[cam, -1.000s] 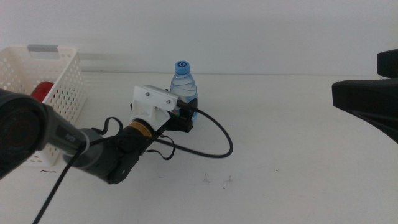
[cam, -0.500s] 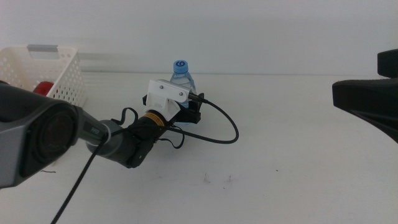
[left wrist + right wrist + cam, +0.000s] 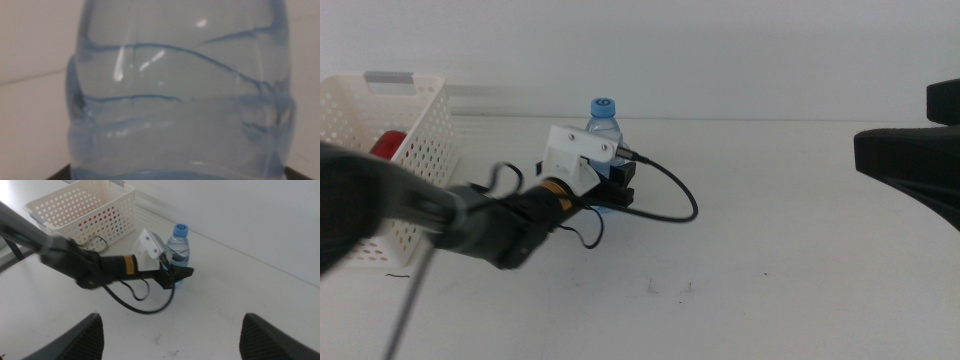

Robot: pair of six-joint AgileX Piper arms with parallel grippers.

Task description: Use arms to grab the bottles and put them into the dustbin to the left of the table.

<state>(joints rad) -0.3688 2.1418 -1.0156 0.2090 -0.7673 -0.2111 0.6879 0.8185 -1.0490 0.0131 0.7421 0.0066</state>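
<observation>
The light is bright and even, without strong direction, so the white table [image 3: 770,250] looks almost washed out and shadows are very faint. Only a soft shadow lies under the left claw [image 3: 612,185]. The left arm [image 3: 440,225] behind this claw is smeared by motion blur. In the left wrist view the water bottle [image 3: 180,95] is very close, soft in focus, with small white glare spots.

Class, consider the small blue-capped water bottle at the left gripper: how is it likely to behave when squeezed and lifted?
The water bottle has thin, ribbed clear walls, so it may dent under the left gripper. Standing upright, small and narrow, it could tip if nudged. Its smooth, glossy plastic might slip in the grip.
</observation>
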